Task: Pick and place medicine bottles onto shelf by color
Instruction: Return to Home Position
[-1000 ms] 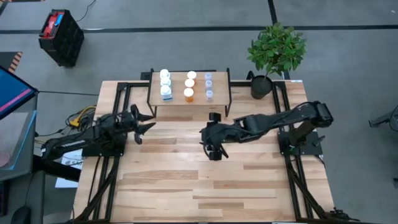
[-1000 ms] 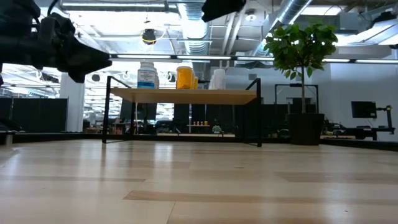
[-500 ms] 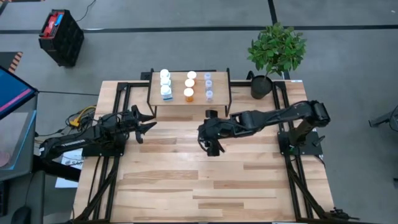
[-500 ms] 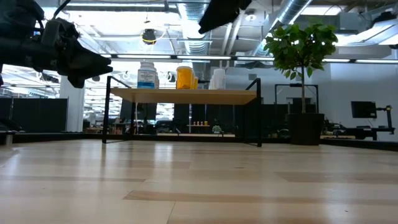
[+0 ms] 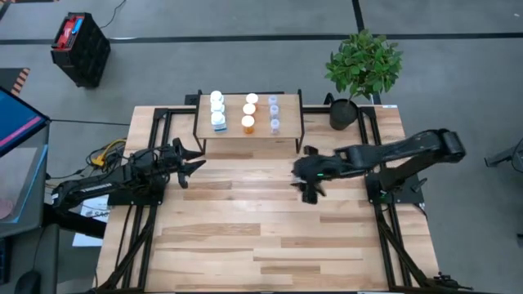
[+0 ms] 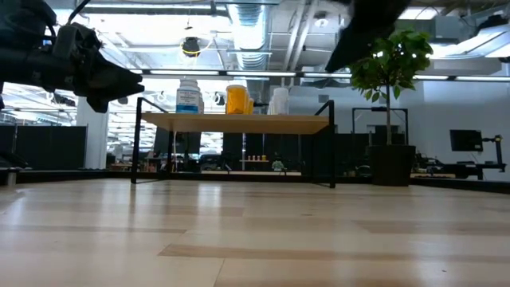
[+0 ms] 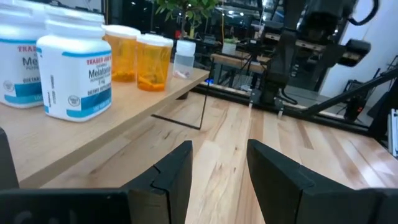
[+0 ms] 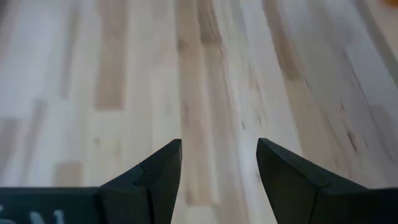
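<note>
The shelf (image 5: 288, 131) stands at the table's far middle on thin black legs. On its wooden top stand white bottles (image 5: 217, 110) at the left, orange bottles with white caps (image 5: 248, 113) in the middle and clear bottles (image 5: 274, 113) at the right; they also show in the left wrist view (image 7: 74, 74). My left gripper (image 5: 193, 162) is open and empty, left of the shelf's near-left corner. My right gripper (image 5: 310, 181) is open and empty, over bare table in front of the shelf's right end.
A potted plant (image 5: 362, 69) stands at the table's far right corner. A black crate (image 5: 80, 47) sits on the floor beyond the far left. Black frame rails (image 5: 139, 220) run along both table sides. Bare wood planks (image 5: 245, 229) fill the near half.
My right gripper has gone toward the table's right edge, from in front of the shelf's middle to in front of its right end, staying open and empty. The bottles stand as before.
</note>
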Robot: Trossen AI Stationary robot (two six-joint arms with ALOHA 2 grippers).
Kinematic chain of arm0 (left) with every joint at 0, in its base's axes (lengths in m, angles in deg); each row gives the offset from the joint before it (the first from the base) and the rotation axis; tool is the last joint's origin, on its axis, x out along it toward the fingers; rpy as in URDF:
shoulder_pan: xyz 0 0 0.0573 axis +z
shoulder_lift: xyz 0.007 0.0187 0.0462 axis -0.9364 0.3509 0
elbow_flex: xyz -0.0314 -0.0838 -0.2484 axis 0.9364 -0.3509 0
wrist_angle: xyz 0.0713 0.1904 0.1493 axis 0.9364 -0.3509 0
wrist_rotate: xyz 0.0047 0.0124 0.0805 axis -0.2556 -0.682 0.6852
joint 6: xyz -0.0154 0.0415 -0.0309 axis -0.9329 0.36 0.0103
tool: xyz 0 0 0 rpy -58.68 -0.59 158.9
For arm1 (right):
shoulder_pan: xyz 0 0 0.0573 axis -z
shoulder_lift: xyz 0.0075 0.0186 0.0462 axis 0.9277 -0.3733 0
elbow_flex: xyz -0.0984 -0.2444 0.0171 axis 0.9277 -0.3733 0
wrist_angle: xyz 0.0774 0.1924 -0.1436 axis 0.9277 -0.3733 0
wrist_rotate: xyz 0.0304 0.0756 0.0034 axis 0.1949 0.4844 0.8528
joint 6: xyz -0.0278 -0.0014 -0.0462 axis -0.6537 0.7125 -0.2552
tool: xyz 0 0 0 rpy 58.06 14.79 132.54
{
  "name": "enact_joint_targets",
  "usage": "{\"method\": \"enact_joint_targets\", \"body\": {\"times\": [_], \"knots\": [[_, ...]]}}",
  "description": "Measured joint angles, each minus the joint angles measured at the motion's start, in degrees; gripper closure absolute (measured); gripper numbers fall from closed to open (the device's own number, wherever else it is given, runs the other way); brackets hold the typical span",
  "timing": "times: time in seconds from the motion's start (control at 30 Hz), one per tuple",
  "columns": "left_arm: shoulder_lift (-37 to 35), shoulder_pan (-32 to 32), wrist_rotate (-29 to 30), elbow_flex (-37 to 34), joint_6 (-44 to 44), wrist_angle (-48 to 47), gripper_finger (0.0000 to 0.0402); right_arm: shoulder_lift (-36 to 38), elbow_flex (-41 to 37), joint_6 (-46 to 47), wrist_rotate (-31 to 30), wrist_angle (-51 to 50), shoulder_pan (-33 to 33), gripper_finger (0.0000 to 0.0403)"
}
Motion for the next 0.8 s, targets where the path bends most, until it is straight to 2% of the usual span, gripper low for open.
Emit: {"method": "enact_joint_targets", "body": {"times": [0.23, 0.33, 0.43, 0.67, 0.8], "knots": [[0.0, 0.0, 0.0, 0.0, 0.0, 0.1, 0.0260, 16.5, -17.5, 1.9, -1.0, 14.0, -0.3, 0.0173], [0.0, 0.0, 0.0, 0.0, -0.1, 0.1, 0.0260, 21.1, -20.3, 1.2, -6.0, 12.6, 0.8, 0.0173], [0.0, 0.0, 0.0, 0.0, -0.1, 0.1, 0.0260, 25.3, -23.0, 2.0, -8.0, 13.0, 1.1, 0.0173], [0.0, 0.0, 0.0, 0.0, -0.1, 0.1, 0.0260, 35.1, -34.6, 0.6, -7.5, 26.9, -1.2, 0.0173], [0.0, 0.0, 0.0, 0.0, -0.1, 0.1, 0.0260, 40.7, -41.8, 0.4, -4.9, 30.5, -2.6, 0.0173]]}}
